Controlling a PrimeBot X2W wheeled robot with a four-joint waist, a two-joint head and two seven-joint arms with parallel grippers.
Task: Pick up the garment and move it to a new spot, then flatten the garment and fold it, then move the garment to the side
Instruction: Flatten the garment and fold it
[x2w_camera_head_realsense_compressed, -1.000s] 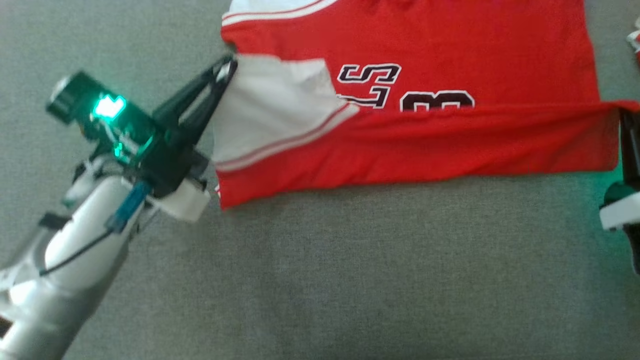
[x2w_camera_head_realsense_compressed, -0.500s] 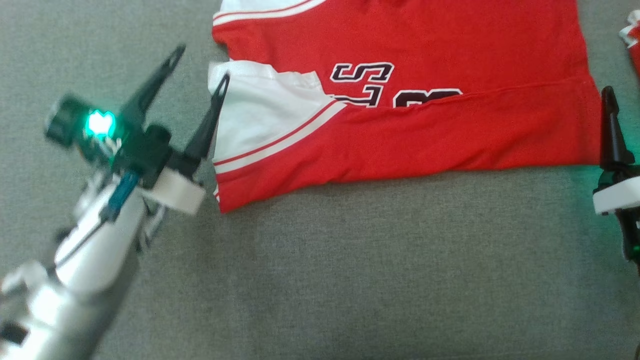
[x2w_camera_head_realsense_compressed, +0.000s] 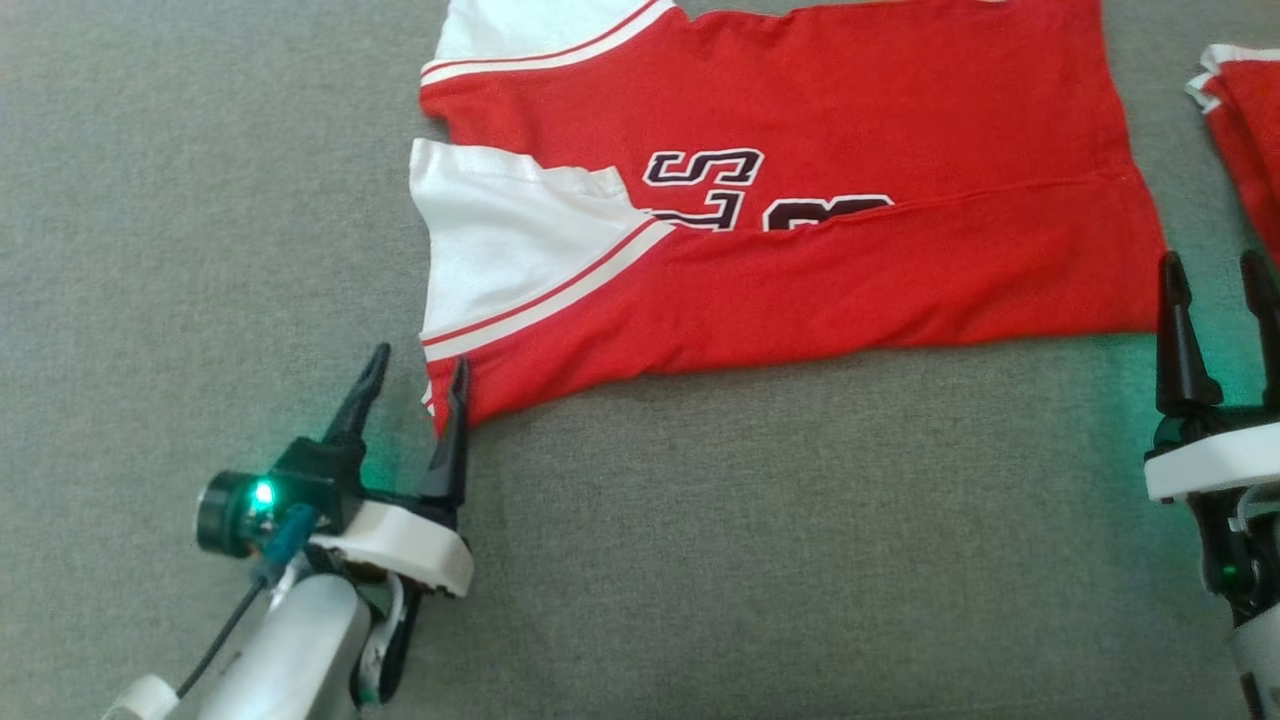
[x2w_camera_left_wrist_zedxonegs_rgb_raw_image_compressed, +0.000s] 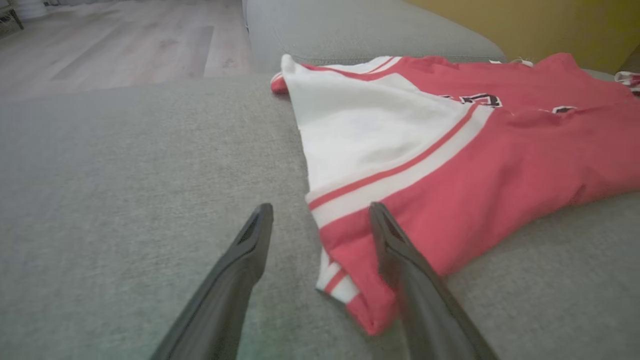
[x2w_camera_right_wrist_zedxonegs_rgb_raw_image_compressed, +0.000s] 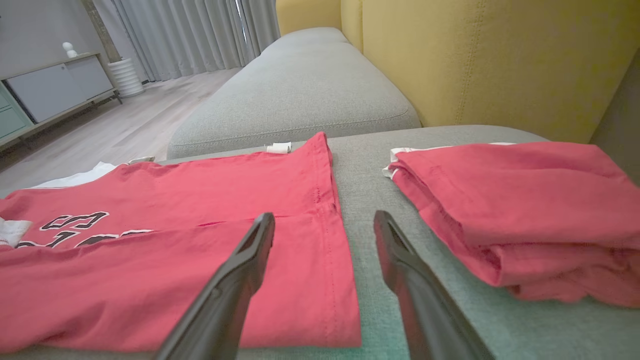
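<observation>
Grey woven seat cushion (x2w_camera_head_realsense_compressed: 700, 580) spans the head view. Right wrist view: a yellow upholstered backrest (x2w_camera_right_wrist_zedxonegs_rgb_raw_image_compressed: 500, 60) rises at upper right, and a second grey cushion (x2w_camera_right_wrist_zedxonegs_rgb_raw_image_compressed: 300, 95) adjoins at upper centre, with a seam between the two cushions. At upper left lie a pale wood-plank floor (x2w_camera_right_wrist_zedxonegs_rgb_raw_image_compressed: 135, 125), full-length grey curtains (x2w_camera_right_wrist_zedxonegs_rgb_raw_image_compressed: 200, 30) with a ribbed white cylinder (x2w_camera_right_wrist_zedxonegs_rgb_raw_image_compressed: 124, 77) at their foot, and a low cabinet (x2w_camera_right_wrist_zedxonegs_rgb_raw_image_compressed: 50, 95) with pale grey and green fronts against a grey wall (x2w_camera_right_wrist_zedxonegs_rgb_raw_image_compressed: 30, 30). A small white ornament (x2w_camera_right_wrist_zedxonegs_rgb_raw_image_compressed: 68, 49) stands on the cabinet. Left wrist view: the floor shows at upper left, the backrest at upper right. Lighting is soft and even; shadows are faint.
</observation>
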